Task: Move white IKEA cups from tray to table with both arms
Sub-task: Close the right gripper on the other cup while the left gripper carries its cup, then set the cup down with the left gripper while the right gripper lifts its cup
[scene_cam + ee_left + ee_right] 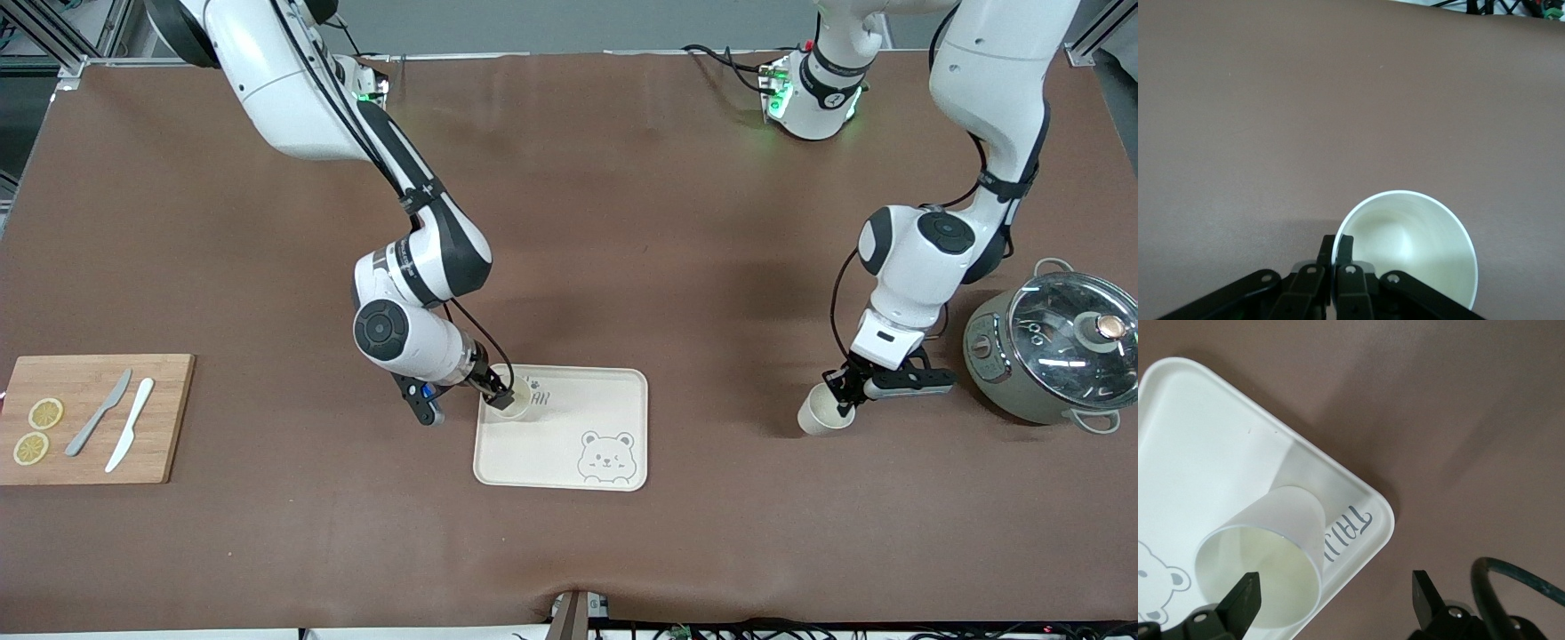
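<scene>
On the counter point(622, 222), the tray point(613, 400) holds one cup point(514, 402) between the right gripper's point(500, 391) wide-open fingers point(1245, 600); centre the rim before closing. The left gripper point(840, 398) pinches the other cup's point(822, 416) rim; lower that cup flat onto the counter before releasing.

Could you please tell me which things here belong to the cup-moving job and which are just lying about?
Job: cup on tray; cup in left gripper; tray; table.
Lying about: cutting board, two knives, lemon slices, cooker.
</scene>
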You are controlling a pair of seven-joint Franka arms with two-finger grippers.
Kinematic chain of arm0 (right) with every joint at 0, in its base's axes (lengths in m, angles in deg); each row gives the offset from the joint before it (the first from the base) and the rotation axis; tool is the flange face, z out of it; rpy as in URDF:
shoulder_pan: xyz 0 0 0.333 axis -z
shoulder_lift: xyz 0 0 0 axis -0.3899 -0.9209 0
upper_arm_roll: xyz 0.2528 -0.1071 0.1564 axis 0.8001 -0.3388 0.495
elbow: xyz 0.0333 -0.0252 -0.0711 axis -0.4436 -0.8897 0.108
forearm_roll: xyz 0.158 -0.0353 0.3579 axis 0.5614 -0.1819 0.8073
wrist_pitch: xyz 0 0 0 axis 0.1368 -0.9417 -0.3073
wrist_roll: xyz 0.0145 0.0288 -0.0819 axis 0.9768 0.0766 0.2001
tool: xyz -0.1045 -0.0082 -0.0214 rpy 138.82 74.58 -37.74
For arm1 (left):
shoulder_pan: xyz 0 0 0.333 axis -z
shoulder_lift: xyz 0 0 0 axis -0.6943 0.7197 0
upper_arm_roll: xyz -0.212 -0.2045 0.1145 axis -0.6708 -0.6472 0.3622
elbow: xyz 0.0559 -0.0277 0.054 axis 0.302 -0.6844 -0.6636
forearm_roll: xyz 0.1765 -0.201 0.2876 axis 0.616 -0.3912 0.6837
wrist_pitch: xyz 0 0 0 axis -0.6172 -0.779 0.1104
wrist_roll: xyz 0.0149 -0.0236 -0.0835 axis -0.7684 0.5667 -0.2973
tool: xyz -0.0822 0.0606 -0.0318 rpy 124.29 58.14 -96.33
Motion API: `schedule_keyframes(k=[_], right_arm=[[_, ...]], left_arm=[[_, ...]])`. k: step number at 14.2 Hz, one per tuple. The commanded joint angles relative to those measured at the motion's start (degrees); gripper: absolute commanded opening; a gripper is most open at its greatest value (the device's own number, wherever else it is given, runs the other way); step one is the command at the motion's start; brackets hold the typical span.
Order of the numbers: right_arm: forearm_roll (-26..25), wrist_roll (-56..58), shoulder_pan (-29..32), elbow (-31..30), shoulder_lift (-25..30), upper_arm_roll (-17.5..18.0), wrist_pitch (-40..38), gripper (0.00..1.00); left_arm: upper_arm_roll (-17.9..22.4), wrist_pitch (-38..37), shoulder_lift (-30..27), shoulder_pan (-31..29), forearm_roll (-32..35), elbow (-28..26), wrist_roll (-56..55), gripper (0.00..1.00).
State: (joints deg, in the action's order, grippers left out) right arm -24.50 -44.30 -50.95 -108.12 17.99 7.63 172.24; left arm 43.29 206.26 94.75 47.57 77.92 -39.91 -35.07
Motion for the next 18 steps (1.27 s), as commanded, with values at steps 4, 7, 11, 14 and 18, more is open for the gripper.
schedule_keyframes(k=[4,7,11,14,18], right_arm=[[1.2,-0.8,-0.8,2.0,-2.1,-0.4,0.1,0.75],[1.2,-0.8,-0.8,2.0,-2.1,-0.4,0.1,0.54],[1.3,-0.8,-0.9,2.4,-2.1,-0.4,0.1,0.21],[1.3,-0.6,-0.9,2.8,-2.1,-0.4,0.0,0.0],[1.3,-0.5,-0.9,3.5,-2.0,-0.4,0.0,0.0]], left_arm=[[-0.3,4.9,2.3,-1.0,1.1,-0.6,0.4,0.0],[-0.4,6.0,2.8,-1.1,1.1,-0.7,0.4,0.0],[-0.4,7.5,3.4,-1.2,1.1,-1.0,0.4,0.0],[-0.4,8.0,3.7,-1.3,1.1,-1.1,0.4,0.0],[-0.4,8.1,3.7,-1.8,1.1,-1.0,0.6,0.13]])
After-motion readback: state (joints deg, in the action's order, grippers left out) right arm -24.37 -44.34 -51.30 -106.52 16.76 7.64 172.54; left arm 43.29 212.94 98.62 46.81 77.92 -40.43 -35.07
